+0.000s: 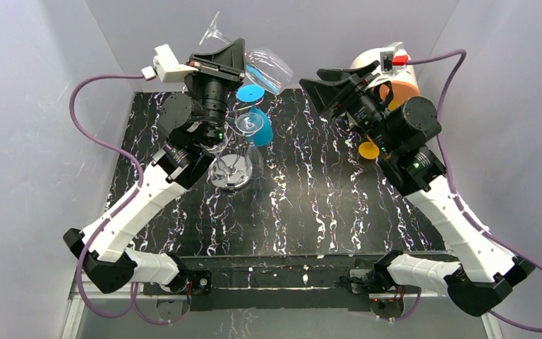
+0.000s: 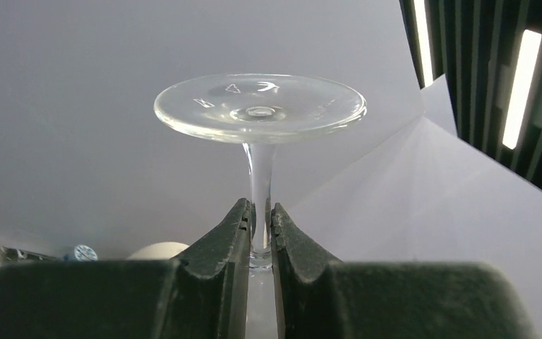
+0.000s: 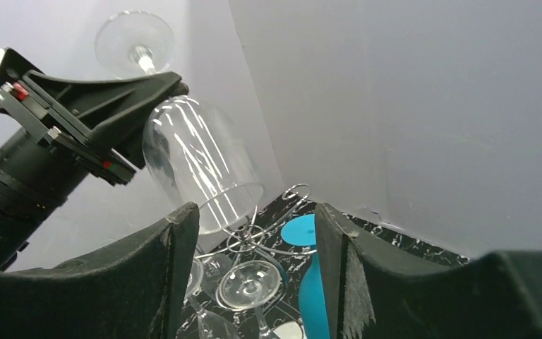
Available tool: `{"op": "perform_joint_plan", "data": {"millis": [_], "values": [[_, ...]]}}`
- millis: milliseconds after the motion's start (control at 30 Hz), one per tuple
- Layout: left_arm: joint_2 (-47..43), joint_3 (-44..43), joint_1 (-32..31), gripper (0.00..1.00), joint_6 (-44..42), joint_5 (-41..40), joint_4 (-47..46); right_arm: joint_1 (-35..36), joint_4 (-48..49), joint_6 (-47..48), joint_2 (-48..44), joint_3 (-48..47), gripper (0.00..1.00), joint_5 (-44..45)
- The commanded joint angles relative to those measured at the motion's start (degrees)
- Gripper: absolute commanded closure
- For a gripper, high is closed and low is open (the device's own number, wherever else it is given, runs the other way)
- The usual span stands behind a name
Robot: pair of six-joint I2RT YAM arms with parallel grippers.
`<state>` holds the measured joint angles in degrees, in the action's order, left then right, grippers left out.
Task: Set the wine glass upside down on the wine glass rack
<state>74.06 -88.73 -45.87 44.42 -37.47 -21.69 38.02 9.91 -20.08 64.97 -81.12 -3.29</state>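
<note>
Gripping the wine glass [image 2: 260, 106] by its stem, foot up, the left pincer [image 2: 260, 212] hangs above the wine glass rack [image 1: 229, 173]; the right pincer [image 3: 254, 219] stands wide, empty — the tilted bowl may strike the wire.

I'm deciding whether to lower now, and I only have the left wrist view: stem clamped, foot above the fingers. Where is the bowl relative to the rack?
Observer: From the right wrist view, the wine glass is tilted with its foot up. Its rim looks just above the wires of the wine glass rack, and it is not hung yet.
Operator: Are any places on the rack taken?
Observer: Yes. A blue glass and a clear glass already hang there upside down.
Operator: Is the other arm in the way?
Observer: In the top view, the right gripper is open and empty, off to the rack's right.
</note>
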Motion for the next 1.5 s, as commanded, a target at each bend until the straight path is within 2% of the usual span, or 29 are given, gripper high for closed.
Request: {"op": "perform_joint_plan", "data": {"millis": [0,100,200,467,533,600,833,900,1167,1300,1467], "values": [[-0.1,-4.9,0.1,1.00,-20.7,4.2,-7.7,0.4,-1.4,0.7,-4.6,1.8,0.30,6.2],[0.5,-7.0,0.1,1.00,-30.6,7.1,-6.7,0.4,-3.5,1.4,-6.4,2.8,0.29,8.0],[2.3,-11.7,0.2,1.00,-37.6,7.7,-1.9,0.3,-5.6,2.2,-7.3,1.9,0.27,10.2],[12.1,-26.7,1.5,1.00,-53.5,3.1,12.6,0.4,-9.8,3.5,-7.7,-0.6,0.23,12.1],[14.9,-30.8,4.6,1.00,-54.1,3.3,16.8,0.3,-9.8,3.3,-7.8,-0.2,0.23,12.7],[16.7,-32.1,9.9,1.00,-50.8,6.1,19.4,0.4,-9.8,3.2,-7.4,-0.2,0.22,13.3],[18.7,-33.0,25.3,1.00,-44.8,15.2,21.2,0.3,-12.0,6.0,-2.3,-4.4,0.22,13.5],[17.8,-30.4,29.8,1.00,-42.7,16.9,21.1,0.3,-10.9,7.3,-1.8,-3.6,0.22,13.1],[8.5,-9.6,46.7,1.00,-32.6,29.1,15.0,0.3,-11.9,7.6,0.8,-3.9,0.22,12.7],[3.9,2.6,54.4,1.00,-27.6,37.1,6.0,0.4,-13.7,8.5,1.1,-4.1,0.22,14.0],[1.5,13.8,62.7,1.00,-20.6,53.4,-6.8,0.3,-14.4,10.5,1.3,-3.6,0.22,16.7]]}}
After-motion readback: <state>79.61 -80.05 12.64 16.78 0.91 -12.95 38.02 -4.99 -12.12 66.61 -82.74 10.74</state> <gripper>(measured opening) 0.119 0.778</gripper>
